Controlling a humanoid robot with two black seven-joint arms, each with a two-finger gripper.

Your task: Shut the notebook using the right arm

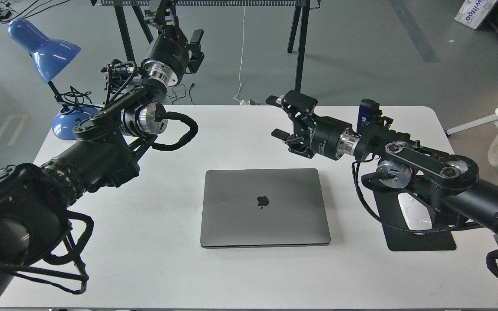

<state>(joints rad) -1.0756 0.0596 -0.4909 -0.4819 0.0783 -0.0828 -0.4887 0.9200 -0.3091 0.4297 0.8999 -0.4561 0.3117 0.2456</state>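
**White surface and what rests on it**

The white surface (154,242) spans most of the head view, rounded at its far corners. At its centre lies the notebook (265,208), lid shut flat, the dark apple logo facing up. At about 3 o'clock from the notebook, well apart from it, a black mouse pad (417,239) lies on the surface with a white mouse (414,214) on top, both partly covered by an arm. At 10 o'clock, at the far left corner, stands the blue lamp (43,47) on its round base.
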